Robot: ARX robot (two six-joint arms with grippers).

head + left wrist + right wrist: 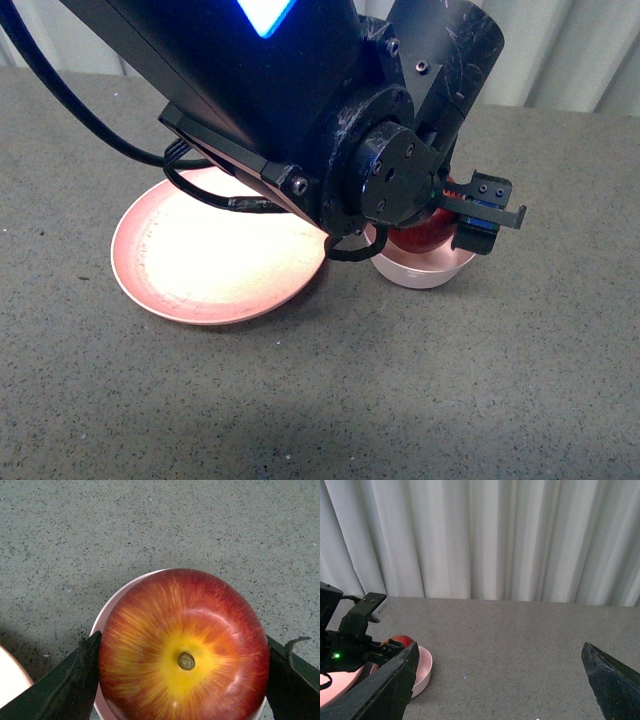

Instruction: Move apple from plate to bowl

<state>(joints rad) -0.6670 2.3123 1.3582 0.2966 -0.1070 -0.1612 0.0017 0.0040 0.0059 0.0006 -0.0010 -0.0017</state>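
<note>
Left wrist view: grips apple in clenched left tool, low in bowl, clear of plate; seemingly lacks only release; right tool gaping, empty.

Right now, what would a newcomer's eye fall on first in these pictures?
The glossy red apple with its yellow stem patch fills the left wrist view, clamped by the left gripper right at the small pink bowl. In the front view the big black left arm blocks much of the scene, with the wide pink plate just left of the bowl.
</note>
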